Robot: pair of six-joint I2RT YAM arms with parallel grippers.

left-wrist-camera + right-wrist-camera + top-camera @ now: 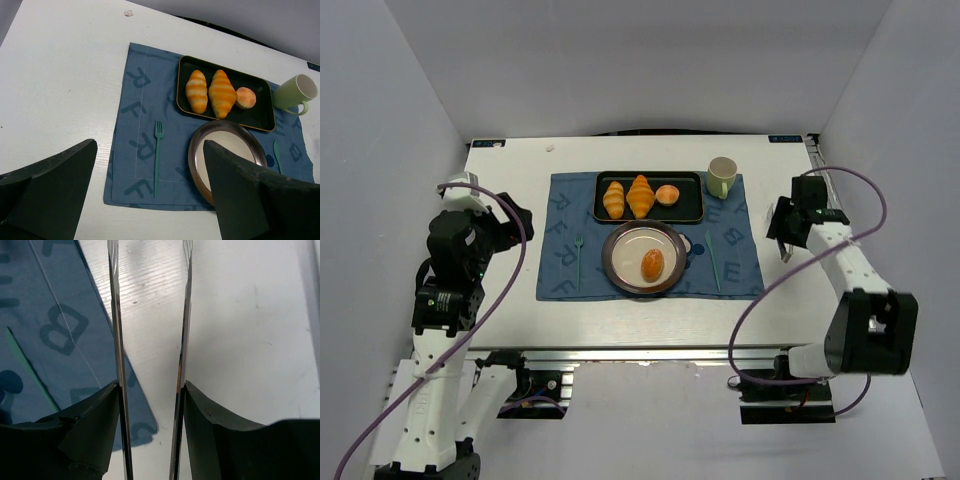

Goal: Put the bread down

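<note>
The bread, a small glossy orange-brown oval roll, lies on the round plate at the middle of the blue placemat. In the left wrist view the plate shows, but my right finger hides the roll. My left gripper is open and empty, above the table left of the mat. My right gripper is right of the mat, part open, holding metal tongs whose two blades stand apart with nothing between them.
A black tray behind the plate holds two ridged croissants and a small pale bun. A pale green mug stands right of the tray. A green fork and a green utensil flank the plate. White walls surround the table.
</note>
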